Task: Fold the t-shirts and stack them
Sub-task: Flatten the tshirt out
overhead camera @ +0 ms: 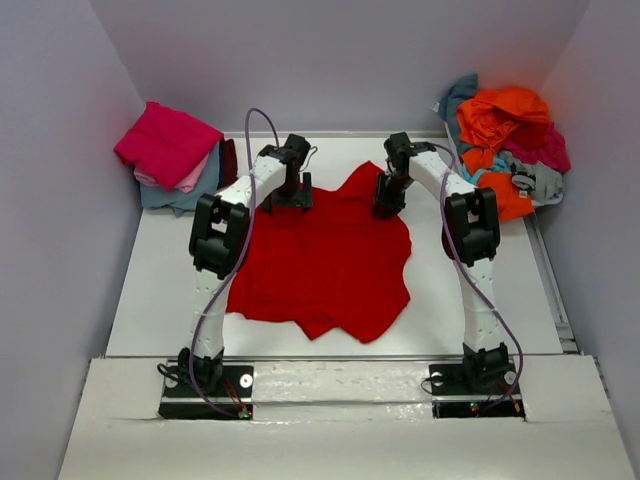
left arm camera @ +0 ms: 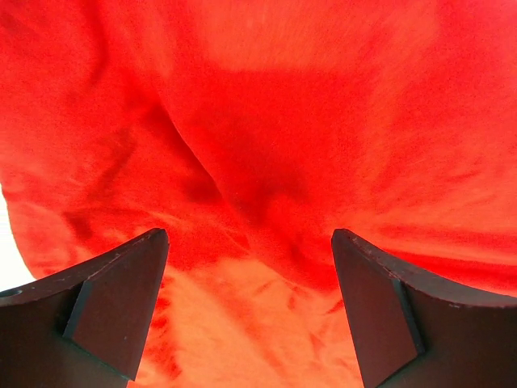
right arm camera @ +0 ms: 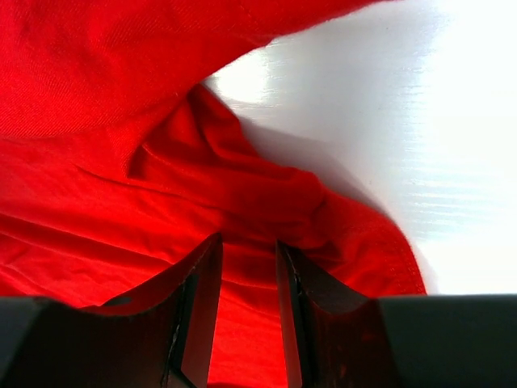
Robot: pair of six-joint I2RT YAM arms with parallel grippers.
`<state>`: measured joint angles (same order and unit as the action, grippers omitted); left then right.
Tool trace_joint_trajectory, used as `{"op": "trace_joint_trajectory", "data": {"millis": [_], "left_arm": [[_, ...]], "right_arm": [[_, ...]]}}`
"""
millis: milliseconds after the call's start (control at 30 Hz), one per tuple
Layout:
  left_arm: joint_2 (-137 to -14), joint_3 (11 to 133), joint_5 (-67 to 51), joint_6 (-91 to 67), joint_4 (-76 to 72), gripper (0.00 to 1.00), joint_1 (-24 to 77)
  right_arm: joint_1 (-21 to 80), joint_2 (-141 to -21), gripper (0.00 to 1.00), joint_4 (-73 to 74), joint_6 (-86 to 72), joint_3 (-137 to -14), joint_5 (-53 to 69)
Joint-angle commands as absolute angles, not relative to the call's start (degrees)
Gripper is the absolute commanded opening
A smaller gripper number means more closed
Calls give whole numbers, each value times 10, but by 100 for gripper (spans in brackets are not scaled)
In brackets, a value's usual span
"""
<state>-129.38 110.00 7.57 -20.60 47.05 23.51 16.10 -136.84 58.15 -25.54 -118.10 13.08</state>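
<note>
1. The left gripper [left arm camera: 250, 242] hangs with its jaws spread wide and nothing between them. The red t-shirt [left arm camera: 266, 145] fills the view just under its fingers.
2. The right gripper [right arm camera: 249, 246] has its jaws drawn close, with a narrow gap between them. Red cloth shows in that gap, but whether they pinch it cannot be told.
3. The step in hand looks like taking hold of the shirt's far edge with both grippers, ready to straighten or fold it.
4. To do this well, each gripper should bite the cloth at the edge itself, at matching points left and right, so the shirt lifts evenly. The left one seems to sit over the flat panel and would need to find an edge or raise a ridge before clenching. The right one should take the rumpled fold just ahead of its fingers.
5. From above, the shirt lies spread but wrinkled in the middle of the counter [overhead camera: 150, 290], between the two arms. The left gripper is over its far left corner and the right gripper over its far right edge.
6. At the right wrist, the hemmed edge curves just beside the right finger, with bare counter beyond.
7. Further out, a folded stack [overhead camera: 170, 150] sits in the far left corner and a loose pile [overhead camera: 505, 130] in the far right corner, both well apart from the red shirt.
</note>
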Motion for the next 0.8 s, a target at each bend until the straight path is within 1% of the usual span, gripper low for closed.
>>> {"op": "trace_joint_trajectory", "data": {"millis": [0, 167, 300, 500, 767], "left_arm": [[-1240, 1142, 98, -199, 490, 94, 231], [-1235, 1166, 113, -197, 511, 94, 231], [-1226, 1159, 116, -196, 510, 94, 231], [-1224, 1157, 114, -195, 510, 94, 231], [-1230, 1145, 106, -194, 506, 94, 231]], "right_arm": [[161, -1366, 39, 598, -259, -1163, 95], [161, -1359, 40, 609, -266, -1166, 68], [161, -1347, 43, 616, -279, -1158, 44], [136, -1302, 45, 599, -306, -1108, 19], [105, -1278, 46, 607, -317, -1094, -19]]}}
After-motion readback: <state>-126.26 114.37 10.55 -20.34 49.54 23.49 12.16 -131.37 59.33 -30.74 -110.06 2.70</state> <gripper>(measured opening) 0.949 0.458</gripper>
